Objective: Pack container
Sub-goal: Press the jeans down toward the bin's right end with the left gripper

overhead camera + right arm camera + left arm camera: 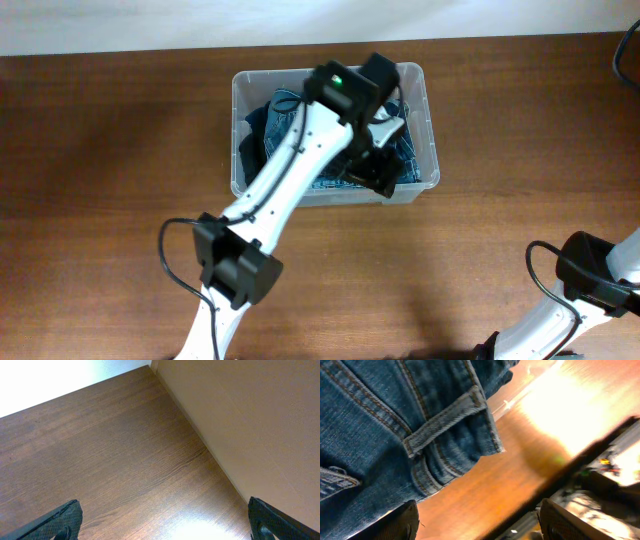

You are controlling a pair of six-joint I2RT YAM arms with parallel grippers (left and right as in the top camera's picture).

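The container (428,108), a clear plastic bin, stands at the back middle of the wooden table with blue denim jeans (262,128) lying inside it. My left arm reaches over the bin, and my left gripper (376,172) hangs over its front right part. In the left wrist view the jeans (385,420) fill the upper left, with a belt loop showing. There my left gripper (480,526) is open, with only brown wood seen between its fingertips (402,522). My right gripper (165,527) is open over bare table, holding nothing.
My right arm (592,278) sits at the table's front right corner, far from the bin. A pale wall (250,420) borders the table in the right wrist view. A black cable (172,262) loops beside the left arm's base.
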